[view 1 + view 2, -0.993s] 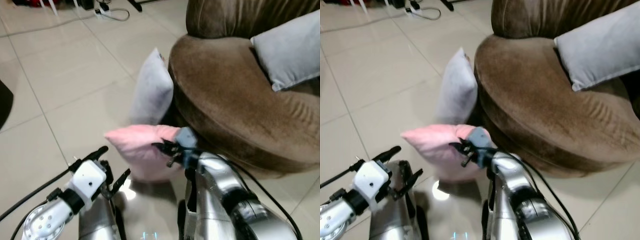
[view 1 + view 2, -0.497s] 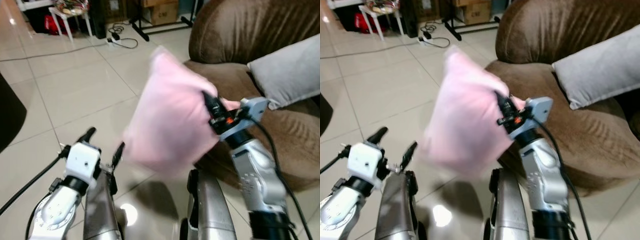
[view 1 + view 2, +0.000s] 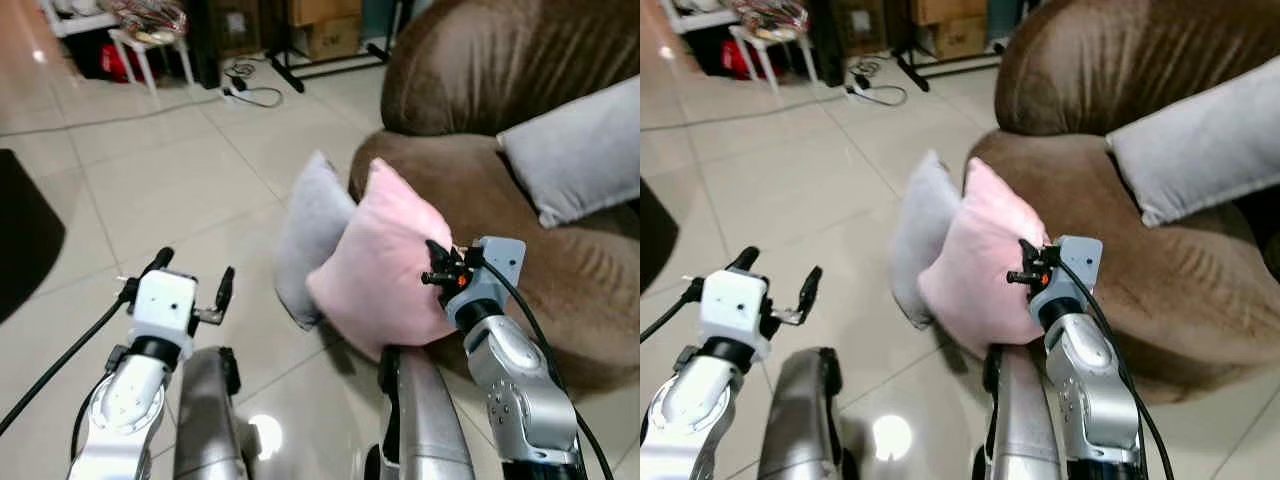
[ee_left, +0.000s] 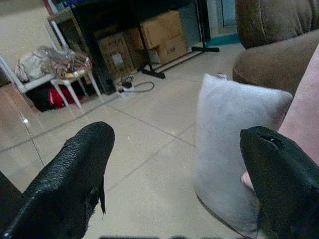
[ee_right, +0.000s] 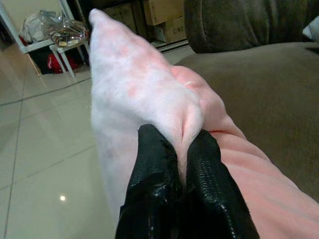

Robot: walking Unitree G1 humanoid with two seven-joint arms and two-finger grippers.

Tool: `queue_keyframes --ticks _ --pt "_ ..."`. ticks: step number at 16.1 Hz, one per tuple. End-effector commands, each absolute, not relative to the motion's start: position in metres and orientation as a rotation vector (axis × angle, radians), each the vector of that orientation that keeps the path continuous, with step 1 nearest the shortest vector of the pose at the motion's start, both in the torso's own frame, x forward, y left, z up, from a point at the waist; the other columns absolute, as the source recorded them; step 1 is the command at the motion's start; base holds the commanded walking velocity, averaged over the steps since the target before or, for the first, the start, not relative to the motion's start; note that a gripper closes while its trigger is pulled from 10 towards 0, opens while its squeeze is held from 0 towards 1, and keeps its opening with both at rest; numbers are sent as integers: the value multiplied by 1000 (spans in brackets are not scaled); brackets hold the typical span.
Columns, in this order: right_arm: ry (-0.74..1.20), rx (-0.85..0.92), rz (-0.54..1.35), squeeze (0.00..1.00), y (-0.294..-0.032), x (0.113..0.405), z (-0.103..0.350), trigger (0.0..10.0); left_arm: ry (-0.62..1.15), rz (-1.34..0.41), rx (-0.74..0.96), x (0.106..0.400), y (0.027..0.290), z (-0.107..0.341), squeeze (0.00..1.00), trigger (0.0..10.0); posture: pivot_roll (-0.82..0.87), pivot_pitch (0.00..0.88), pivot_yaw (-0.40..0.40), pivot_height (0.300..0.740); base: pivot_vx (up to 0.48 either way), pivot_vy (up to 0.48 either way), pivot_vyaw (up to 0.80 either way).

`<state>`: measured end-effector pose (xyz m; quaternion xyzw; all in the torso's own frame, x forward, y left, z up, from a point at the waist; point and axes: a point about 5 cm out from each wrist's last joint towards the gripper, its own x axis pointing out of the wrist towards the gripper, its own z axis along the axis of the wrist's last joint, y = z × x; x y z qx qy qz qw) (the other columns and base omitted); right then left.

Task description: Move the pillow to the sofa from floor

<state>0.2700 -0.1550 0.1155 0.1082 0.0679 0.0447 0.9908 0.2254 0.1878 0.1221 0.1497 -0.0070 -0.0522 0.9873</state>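
Pink pillow point(image 3: 380, 275) hangs in the middle of the head views, lifted off the tiled floor point(image 3: 180, 190) and held in front of the brown sofa point(image 3: 520, 220), whose seat edge lies just behind it. It looks light and very soft: the fabric bunches and folds where it is pinched, so it will sag and swing when carried, and a bite on a gathered edge or corner seems the sensible hold, since the flat face offers nothing firm.

The right gripper point(image 5: 177, 159) is closed tightly on a fold of the pillow's edge, its two black fingers point(image 5: 154, 164) pressed almost together with a ridge of pink cloth squeezed between them. In the head views this gripper sits at the pillow's right side, centre-right of the frame.

Just left of the pink pillow, a grey pillow point(image 3: 315, 235) leans upright against the sofa front, resting on the floor. Another grey cushion point(image 3: 580, 150) lies on the sofa seat at the upper right.

The left gripper point(image 3: 190, 285) hovers at lower left with its fingers spread wide, holding nothing.
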Motion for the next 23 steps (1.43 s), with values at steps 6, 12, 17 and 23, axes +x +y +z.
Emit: queue_keyframes --ticks 6,12,17,23 --pt "-1 263 49 0 -160 279 158 10000 -38 -101 327 236 188 126 0 10000 -65 0 -10 583 0 0 0" --pt "-60 293 10 0 -168 282 179 10000 -47 -96 345 244 188 128 0 10000 -83 0 3 638 0 0 0" --pt "-63 283 -18 0 -171 281 183 10000 -57 -104 351 248 185 130 0 10000 -88 0 9 688 0 0 0" --pt "-50 274 -67 0 -178 278 178 10000 -65 -107 354 251 184 130 0 10000 -91 0 19 740 0 0 0"
